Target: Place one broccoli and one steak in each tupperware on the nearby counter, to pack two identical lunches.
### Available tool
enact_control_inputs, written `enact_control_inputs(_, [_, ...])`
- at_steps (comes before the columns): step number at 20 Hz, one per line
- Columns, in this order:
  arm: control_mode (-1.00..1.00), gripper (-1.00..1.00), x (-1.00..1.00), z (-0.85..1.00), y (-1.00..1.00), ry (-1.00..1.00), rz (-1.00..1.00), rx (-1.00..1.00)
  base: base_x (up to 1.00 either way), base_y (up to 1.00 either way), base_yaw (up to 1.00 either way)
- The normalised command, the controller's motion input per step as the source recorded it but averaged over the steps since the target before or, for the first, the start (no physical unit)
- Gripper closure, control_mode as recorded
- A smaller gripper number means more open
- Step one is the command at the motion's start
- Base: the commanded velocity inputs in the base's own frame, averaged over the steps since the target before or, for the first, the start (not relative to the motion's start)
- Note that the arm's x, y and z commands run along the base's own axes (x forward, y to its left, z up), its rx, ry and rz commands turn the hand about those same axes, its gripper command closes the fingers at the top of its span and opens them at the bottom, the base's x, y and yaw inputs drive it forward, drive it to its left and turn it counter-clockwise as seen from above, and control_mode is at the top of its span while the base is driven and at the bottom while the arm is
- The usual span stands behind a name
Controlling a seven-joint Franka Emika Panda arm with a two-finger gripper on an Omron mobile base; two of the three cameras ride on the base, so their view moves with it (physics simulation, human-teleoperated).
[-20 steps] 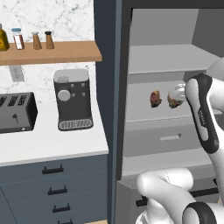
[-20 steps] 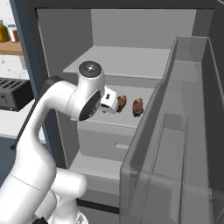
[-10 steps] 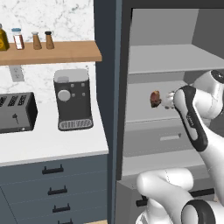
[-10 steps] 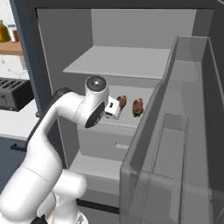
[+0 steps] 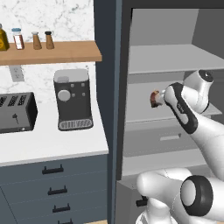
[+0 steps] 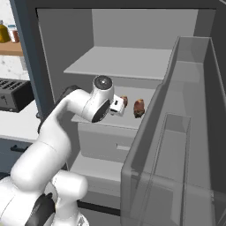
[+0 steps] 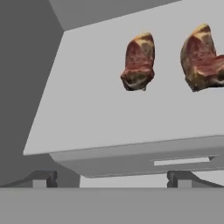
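Note:
Two red-brown steaks lie side by side on the grey middle fridge shelf [image 7: 96,118]: the left steak [image 7: 139,61] [image 6: 125,101] and the right steak [image 7: 202,51] [image 6: 139,107]. One steak [image 5: 154,98] peeks out just past the hand in the left base view. My gripper [image 7: 111,179] [image 6: 119,106] [image 5: 161,97] is open and holds nothing. It hovers at the shelf's front edge, a short way from the left steak. Broccoli and both tupperware are out of view. The white counter [image 5: 52,144] lies left of the fridge.
A coffee machine [image 5: 72,99] and a toaster [image 5: 16,111] stand on the counter. Above them a wooden shelf [image 5: 52,52] carries bottles. The open fridge door [image 6: 176,154] stands close on the right. An upper fridge shelf [image 6: 119,62] hangs above the steaks, with a drawer [image 6: 110,141] below.
The arm has swung down and forward into the fridge. The hand has come closer to the steaks on the middle shelf. The steaks have not moved.

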Motion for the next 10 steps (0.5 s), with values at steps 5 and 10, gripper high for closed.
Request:
enact_control_inputs(5, [-1.0,-1.0,0.3,-0.34,-0.06,0.0,0.02,0.03,0.0,0.0,0.0])
enact_control_inputs(10, [-1.0,-1.0,0.55,-0.11,0.0,0.0,0.0,0.0,0.0,0.0,0.0])
